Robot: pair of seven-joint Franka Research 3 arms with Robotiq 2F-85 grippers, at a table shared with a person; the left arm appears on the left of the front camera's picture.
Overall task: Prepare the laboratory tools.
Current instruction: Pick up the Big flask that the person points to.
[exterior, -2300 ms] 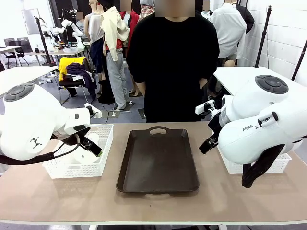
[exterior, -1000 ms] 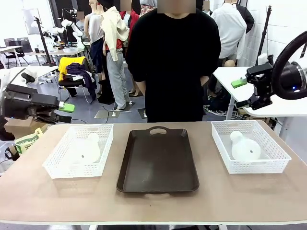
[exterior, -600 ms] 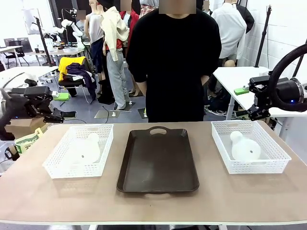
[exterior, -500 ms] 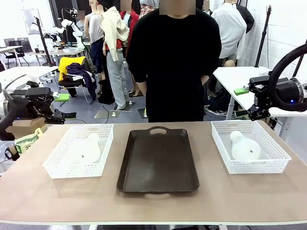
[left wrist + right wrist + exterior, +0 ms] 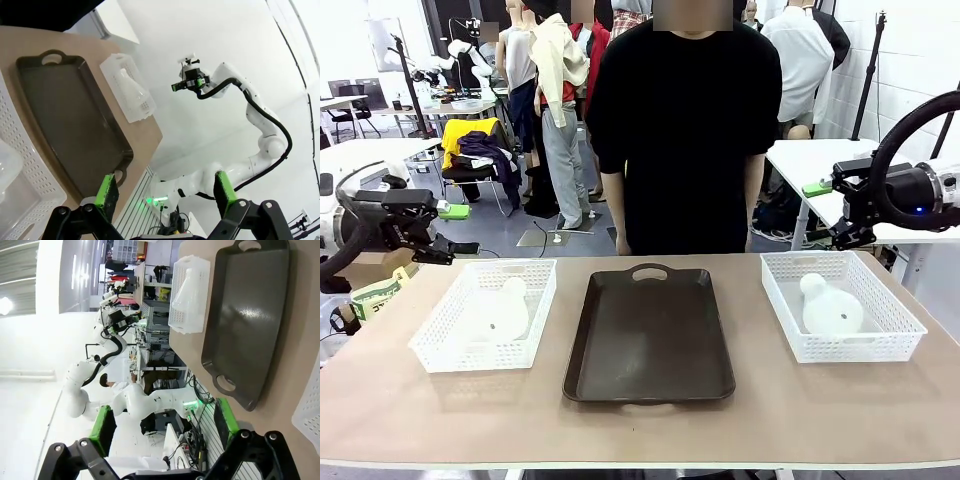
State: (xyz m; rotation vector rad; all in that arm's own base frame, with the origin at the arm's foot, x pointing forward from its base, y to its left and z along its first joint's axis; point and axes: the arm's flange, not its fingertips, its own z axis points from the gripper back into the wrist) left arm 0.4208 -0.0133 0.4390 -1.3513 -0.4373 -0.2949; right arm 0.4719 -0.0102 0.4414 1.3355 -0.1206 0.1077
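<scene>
Two flasks lie in white mesh baskets on either side of the brown tray (image 5: 650, 335): the left flask (image 5: 498, 315) in the left basket (image 5: 430, 352), the right flask (image 5: 832, 310) in the right basket (image 5: 910, 335). Each has its long axis running near to far, neck toward the person (image 5: 685, 130). My left gripper (image 5: 460, 230) and right gripper (image 5: 827, 214) hang raised above the table (image 5: 640, 430), jaws spread and empty. My left wrist view takes in the right arm's whole sweep, which the front view cuts off.

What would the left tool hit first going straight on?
Probably nothing nearby: the left tool points sideways, above table height, open air ahead; the right arm stands far off, depth unclear.
</scene>
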